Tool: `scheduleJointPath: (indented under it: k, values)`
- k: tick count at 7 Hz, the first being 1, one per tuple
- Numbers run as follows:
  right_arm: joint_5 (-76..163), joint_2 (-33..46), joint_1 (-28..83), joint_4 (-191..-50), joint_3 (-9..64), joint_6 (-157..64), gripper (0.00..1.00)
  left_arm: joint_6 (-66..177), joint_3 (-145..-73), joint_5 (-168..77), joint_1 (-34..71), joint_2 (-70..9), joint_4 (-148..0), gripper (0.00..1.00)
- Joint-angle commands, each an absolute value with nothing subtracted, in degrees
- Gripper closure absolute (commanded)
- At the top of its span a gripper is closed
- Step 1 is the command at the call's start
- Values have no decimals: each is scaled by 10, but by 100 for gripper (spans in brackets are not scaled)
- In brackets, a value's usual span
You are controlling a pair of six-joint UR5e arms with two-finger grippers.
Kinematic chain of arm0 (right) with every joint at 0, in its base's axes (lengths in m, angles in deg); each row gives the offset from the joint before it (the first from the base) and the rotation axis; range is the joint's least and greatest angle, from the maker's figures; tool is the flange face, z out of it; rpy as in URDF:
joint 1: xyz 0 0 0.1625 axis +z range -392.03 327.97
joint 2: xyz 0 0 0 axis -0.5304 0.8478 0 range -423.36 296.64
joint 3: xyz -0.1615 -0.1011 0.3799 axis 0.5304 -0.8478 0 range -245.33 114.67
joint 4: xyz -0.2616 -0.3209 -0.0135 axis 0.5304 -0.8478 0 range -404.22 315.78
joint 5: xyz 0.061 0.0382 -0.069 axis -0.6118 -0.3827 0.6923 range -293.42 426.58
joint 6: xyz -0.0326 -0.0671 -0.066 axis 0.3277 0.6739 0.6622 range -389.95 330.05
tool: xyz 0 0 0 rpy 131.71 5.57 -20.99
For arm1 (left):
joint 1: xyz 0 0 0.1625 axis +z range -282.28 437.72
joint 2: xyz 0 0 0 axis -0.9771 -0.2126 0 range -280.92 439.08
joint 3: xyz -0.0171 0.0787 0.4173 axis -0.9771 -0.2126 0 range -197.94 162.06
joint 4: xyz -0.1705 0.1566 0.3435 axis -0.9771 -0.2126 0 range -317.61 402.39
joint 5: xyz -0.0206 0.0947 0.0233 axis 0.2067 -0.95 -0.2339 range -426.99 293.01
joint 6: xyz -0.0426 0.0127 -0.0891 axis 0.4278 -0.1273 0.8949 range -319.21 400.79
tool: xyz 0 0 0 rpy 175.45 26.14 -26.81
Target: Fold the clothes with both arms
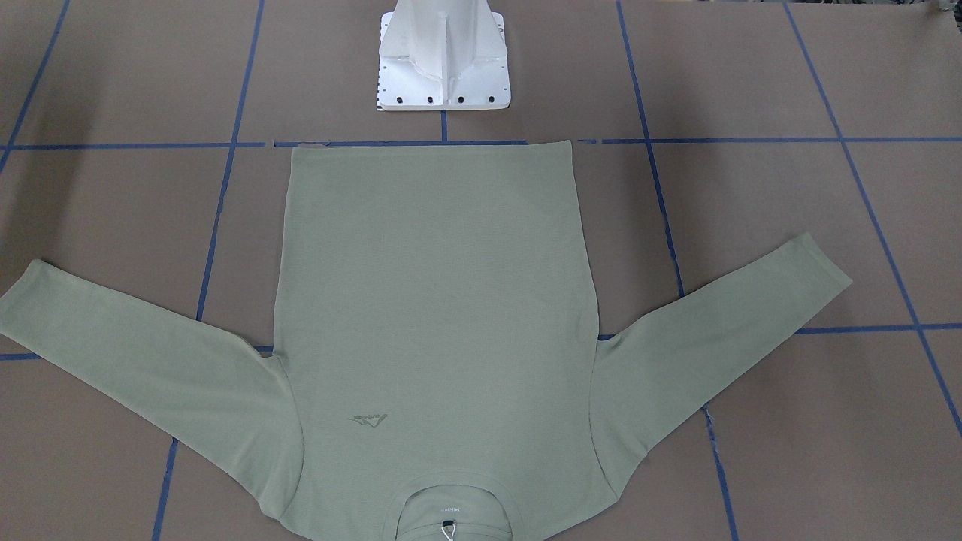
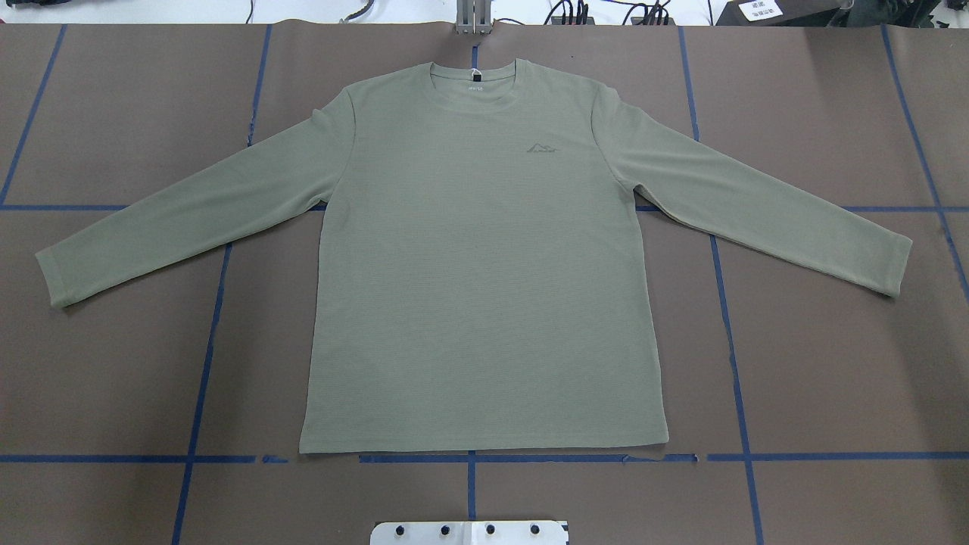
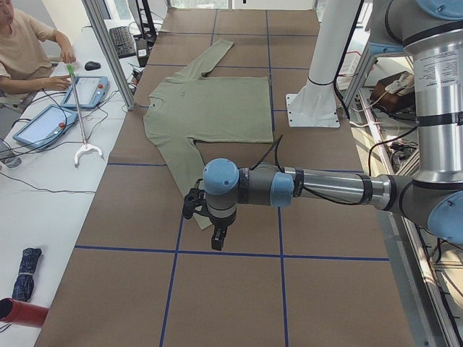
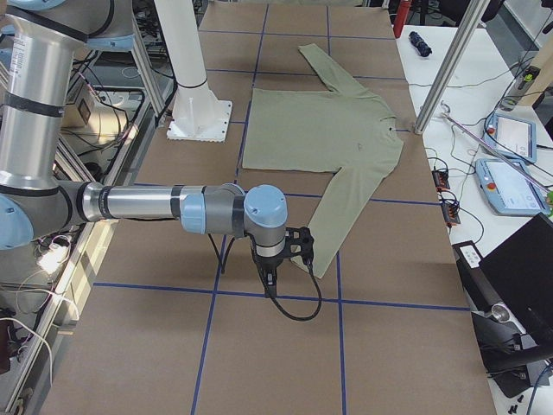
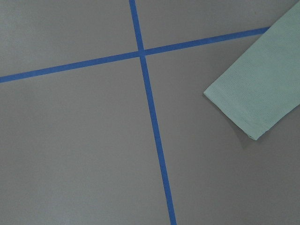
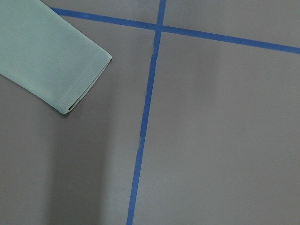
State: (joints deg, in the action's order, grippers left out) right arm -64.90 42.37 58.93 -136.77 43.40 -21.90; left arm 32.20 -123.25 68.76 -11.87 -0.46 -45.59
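On the brown taped table (image 2: 113, 363), pale green long-sleeved shirt (image 2: 477, 265) lying flat, front up, sleeves spread wide, hem toward the white pedestal (image 1: 443, 60), left gripper (image 3: 217, 238) and right gripper (image 4: 270, 278) each hanging near a sleeve end, fingers' spacing impossible to tell for either

Two lines of blue tape meet in a tape cross (image 5: 142, 51) on the grey-brown counter (image 5: 70, 150). One line runs from the cross to the top edge and, slightly slanted, down to the bottom edge. The other drops a little toward the left edge and climbs to the right of the cross. Right of the cross and somewhat below it, the end of a pale green knit sleeve (image 5: 267, 70) lies flat, covering the far end of that climbing line. Its hemmed cuff (image 5: 232, 112) faces down-left, apart from the cross and the downward line.
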Motion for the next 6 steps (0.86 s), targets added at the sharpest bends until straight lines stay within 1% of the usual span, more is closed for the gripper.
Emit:
scheduleJointPath:
  k: [1,4,5,6]
  values:
    - [-649,423,589,-1368,435,-219,0,318,-1240,687,-118,-5,-456,0]
    - [-655,420,588,-1367,437,-220,0,317,-1268,725,-119,0,-457,0]
    - [-659,414,588,-1366,438,-222,0,317,-1269,717,-119,-1,-478,0]
    - [-659,402,588,-1366,438,-223,0,317,-1263,711,-119,2,-538,0]
